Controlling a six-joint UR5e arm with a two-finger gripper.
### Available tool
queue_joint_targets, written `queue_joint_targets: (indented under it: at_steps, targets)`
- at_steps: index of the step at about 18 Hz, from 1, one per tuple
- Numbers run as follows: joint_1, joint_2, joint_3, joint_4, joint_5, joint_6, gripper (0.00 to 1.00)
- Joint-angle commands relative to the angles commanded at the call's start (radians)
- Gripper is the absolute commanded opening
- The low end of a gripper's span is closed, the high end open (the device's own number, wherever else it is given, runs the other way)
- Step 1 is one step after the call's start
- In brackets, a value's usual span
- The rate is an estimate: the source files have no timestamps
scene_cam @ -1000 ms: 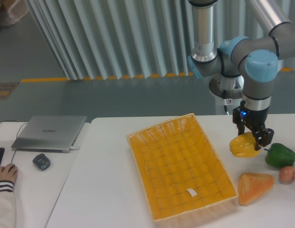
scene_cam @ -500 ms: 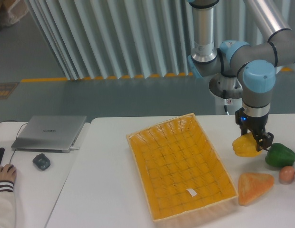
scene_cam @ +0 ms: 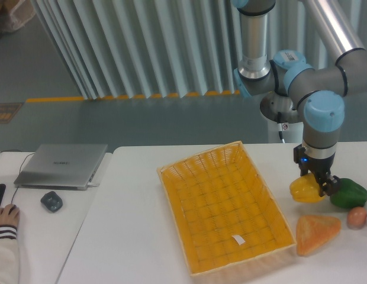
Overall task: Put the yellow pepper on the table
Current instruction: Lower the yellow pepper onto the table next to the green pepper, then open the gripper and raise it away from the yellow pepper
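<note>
- Since the earlier frames, the gripper (scene_cam: pixel 319 182) has carried the yellow pepper (scene_cam: pixel 305 190) lower, and the pepper is still close to the green pepper (scene_cam: pixel 350 193).
- Both fingers are clamped on the yellow pepper's upper right side; whether the pepper's underside already touches the table (scene_cam: pixel 136 225) cannot be told.
- Nothing else has shifted between the frames.
- Nearest the camera, at the left edge, a hand (scene_cam: pixel 6 215) in a striped sleeve rests on the lower desk (scene_cam: pixel 47 236).
- An orange wedge (scene_cam: pixel 316 232) lies on the white table at the front right, with a small round orange-brown item (scene_cam: pixel 356 218) just beside it and a sliver of something red at the frame edge.
- A yellow woven basket (scene_cam: pixel 222 207) takes up the middle of the table, angled, with a small white tag (scene_cam: pixel 237 239) on its floor.
- A dark mouse (scene_cam: pixel 51 202) sits on the desk, and behind it a closed grey laptop (scene_cam: pixel 62 165).
- The yellow pepper is between the basket's right rim and the green pepper, behind the wedge.
- Above it the arm (scene_cam: pixel 316 94), grey tubes with pale blue joint caps, rises out of frame.
- Beyond the table is a grey floor with a yellow line (scene_cam: pixel 112 96), and behind that a wall of pale vertical slats (scene_cam: pixel 142 41).
</note>
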Motion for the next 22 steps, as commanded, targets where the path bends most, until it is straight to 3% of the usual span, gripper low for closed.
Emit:
queue_joint_targets:
  at_steps: [3,4,11,12,13,14,20,22]
  targets:
    - [-0.006,-0.014,-0.002,0.002,0.002,-0.002,0.62]
    - [-0.012,-0.02,-0.005,0.003,0.002,-0.002,0.72]
    - [-0.017,-0.034,-0.014,0.003,0.009,-0.012,0.73]
    - [-0.017,-0.032,-0.014,0.003,0.009,-0.012,0.76]
    - [-0.017,-0.034,-0.014,0.005,0.009,-0.012,0.95]
    - [-0.017,-0.032,-0.011,0.003,0.006,-0.012,1.0]
    - [-0.017,-0.022,0.002,0.008,0.002,-0.011,1.0]
    - [-0.031,-0.012,0.015,0.073,0.002,-0.011,1.0]
